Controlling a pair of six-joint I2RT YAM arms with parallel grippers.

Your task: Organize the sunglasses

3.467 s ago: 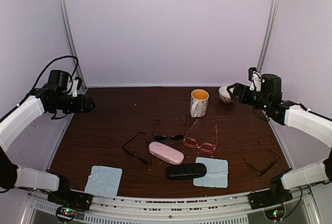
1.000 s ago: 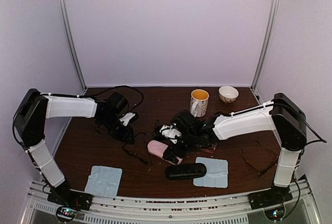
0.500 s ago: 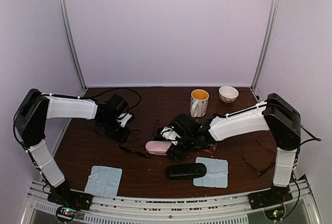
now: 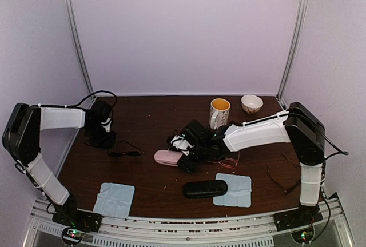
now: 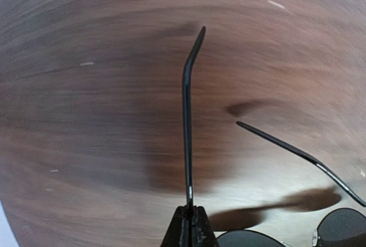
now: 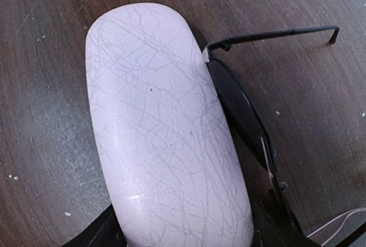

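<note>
One sunglasses (image 5: 187, 132) temple, left hand (image 5: 189, 228) pinching

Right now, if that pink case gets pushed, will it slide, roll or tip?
The pink case looks like a hard domed shell, so it would probably slide without flexing. It lies flat and low, so tipping seems unlikely. Its rounded sides might slip from a pinch.
</note>
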